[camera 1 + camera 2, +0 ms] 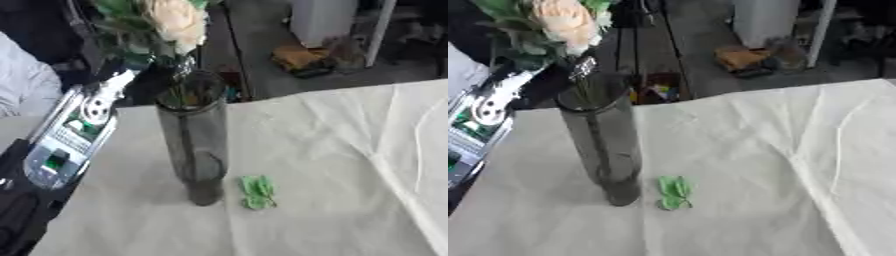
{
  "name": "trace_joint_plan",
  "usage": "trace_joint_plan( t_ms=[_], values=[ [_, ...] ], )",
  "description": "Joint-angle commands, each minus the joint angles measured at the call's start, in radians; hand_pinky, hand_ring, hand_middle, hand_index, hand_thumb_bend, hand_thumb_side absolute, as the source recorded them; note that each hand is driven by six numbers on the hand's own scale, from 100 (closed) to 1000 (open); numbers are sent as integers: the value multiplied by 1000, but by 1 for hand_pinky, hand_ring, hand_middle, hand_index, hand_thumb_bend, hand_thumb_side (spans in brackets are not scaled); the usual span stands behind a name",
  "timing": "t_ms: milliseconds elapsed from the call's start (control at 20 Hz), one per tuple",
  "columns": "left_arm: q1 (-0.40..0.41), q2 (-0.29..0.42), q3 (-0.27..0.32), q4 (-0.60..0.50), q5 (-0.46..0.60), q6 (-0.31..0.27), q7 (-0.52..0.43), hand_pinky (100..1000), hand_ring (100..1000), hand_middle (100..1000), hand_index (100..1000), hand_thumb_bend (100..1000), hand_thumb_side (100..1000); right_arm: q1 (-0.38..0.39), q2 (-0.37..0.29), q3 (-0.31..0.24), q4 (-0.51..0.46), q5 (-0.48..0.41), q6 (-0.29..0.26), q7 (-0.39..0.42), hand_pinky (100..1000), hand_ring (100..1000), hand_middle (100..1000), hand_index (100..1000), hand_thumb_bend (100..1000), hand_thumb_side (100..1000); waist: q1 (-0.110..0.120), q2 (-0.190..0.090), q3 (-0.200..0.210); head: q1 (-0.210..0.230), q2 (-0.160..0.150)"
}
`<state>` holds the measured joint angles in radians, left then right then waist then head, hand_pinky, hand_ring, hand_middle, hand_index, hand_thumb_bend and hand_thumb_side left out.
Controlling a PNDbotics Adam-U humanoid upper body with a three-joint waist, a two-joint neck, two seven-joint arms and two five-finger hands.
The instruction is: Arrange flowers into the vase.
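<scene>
At the vase mouth: my left arm comes in from the vase's left side, forearm running up toward the rim.
Vase: tall, dark, see-through cylinder, upright on the cloth-covered table.
Flower: cream-peach bloom with green leaves, directly above the vase mouth; its stem already runs down inside the glass, visible through the wall, in the right eye view.
Left hand: the hand itself sits behind the leaves, just above and left of the vase rim. I cannot tell whether my fingers are wrapped round the stem or have let go.
Right hand: not visible in either view.
Loose piece: a small green leaf sprig lies on the cloth just right of the vase base, apart from it.
Done so far: one flower is in, or nearly in; the stem is well down the vase, the bloom stands clear above the rim.
Left to do, my judgement: confirm the stem is seated, free my hand, draw the arm away to the vase's left without knocking the glass.
Other flowers: none visible around the vase; I cannot say whether more wait outside the views.
Risk: a tall, narrow vase with my arm close beside it; a sideways nudge could tip it.
</scene>
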<state>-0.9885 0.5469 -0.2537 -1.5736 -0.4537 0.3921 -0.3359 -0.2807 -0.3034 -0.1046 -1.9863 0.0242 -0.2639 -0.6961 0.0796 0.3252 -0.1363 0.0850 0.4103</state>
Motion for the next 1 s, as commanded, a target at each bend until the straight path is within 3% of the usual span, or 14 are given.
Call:
trace_joint_plan(
  t_ms=[50,850,1000],
  values=[
    [-20,40,28,-26,-15,1,-37,793,949,964,1000,100,1000,-4,-11,-4,-14,-5,-2,3,477,463,344,653,100,952,-5,-24,2,-2,-11],
    [-28,51,69,-17,8,-12,-201,843,995,1000,1000,100,1000,-1,-12,-3,-14,-15,0,5,477,463,343,653,100,953,-4,-31,2,-2,-16],
    [-31,50,71,-18,6,-17,-233,846,998,1000,1000,156,1000,-1,-11,-3,-14,-17,1,6,477,463,343,653,100,954,-4,-30,1,-2,-17]
  ],
)
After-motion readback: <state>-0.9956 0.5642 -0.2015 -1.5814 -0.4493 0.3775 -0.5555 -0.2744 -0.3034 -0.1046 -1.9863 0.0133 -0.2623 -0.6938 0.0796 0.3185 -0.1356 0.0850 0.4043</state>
